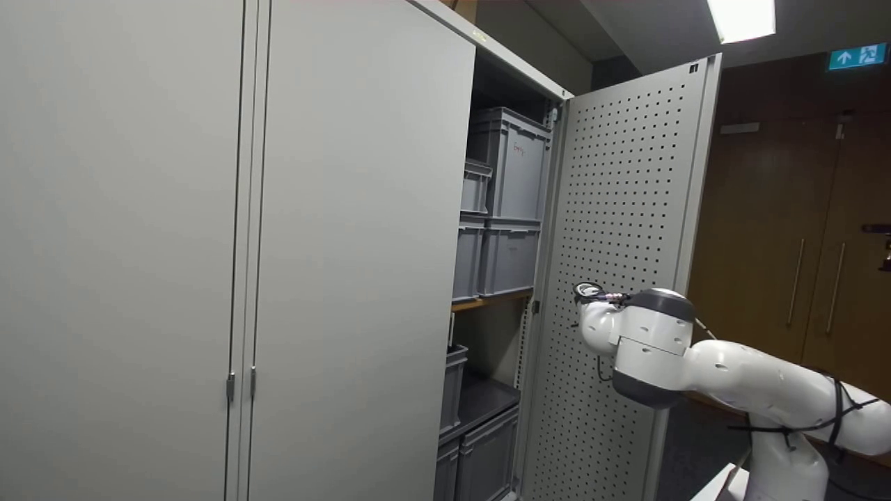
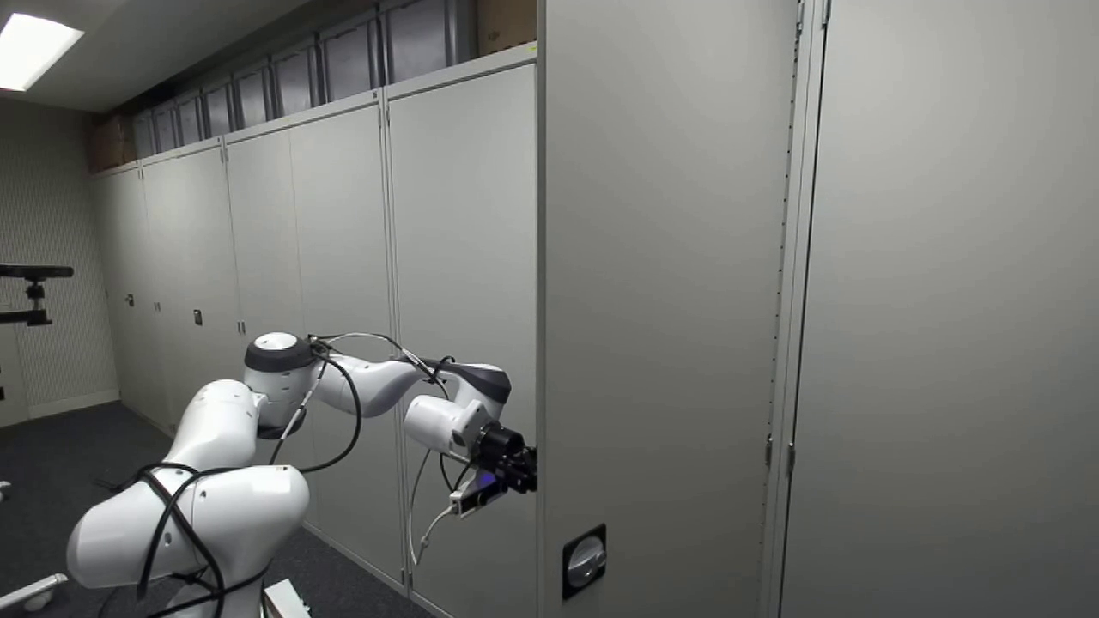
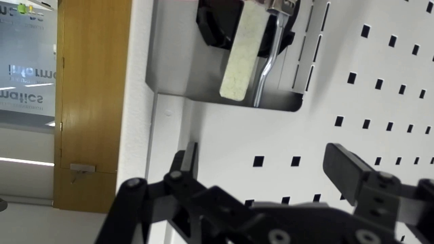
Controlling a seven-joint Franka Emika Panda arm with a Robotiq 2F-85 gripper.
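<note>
Facing an open cabinet door (image 1: pixel 619 209), a black gripper (image 3: pixel 261 152) stands with its fingers spread wide

A white robot arm (image 1: pixel 759 379) reaches to the perforated inner side of the door, which stands out at an angle from a tall grey cabinet (image 1: pixel 362 209) in one exterior view. In the wrist view, the door's square holes (image 3: pixel 295 161) show through the broad gap between the dark fingers (image 3: pixel 342 166). Just beyond them, a cutout (image 3: pixel 203 78) in the door reveals a black housing (image 3: pixel 217 23), a pale flat strip (image 3: pixel 242 57) and a bent metal rod (image 3: pixel 266 69) running alongside the strip. Whether the gripper touches the door is hard to say, as the door's edge covers its tips in an exterior view. Lower on the door's outer side, a silver turn handle (image 2: pixel 586 560) sits in a black surround (image 2: pixel 567 587). Within the cabinet's open bay, grey crates (image 1: pixel 511 257) are stacked on a wood-edged shelf (image 1: pixel 493 300), one of them bearing red handwriting (image 1: pixel 519 149); more crates (image 1: pixel 489 456) sit lower down. Beyond the arm, closed grey cupboards (image 2: pixel 464 215) stand in a long line, with a row of bins (image 2: pixel 348 62) along the top. A green exit sign (image 1: pixel 857 57) shows above wooden double doors (image 1: pixel 759 209) fitted with two long bar handles (image 1: pixel 795 282), and a rectangular ceiling light (image 1: pixel 743 19) shines overhead. Past the door's edge, the wrist view catches a tall wooden panel (image 3: pixel 93 84) beside lettered glass (image 3: pixel 27 57).
</note>
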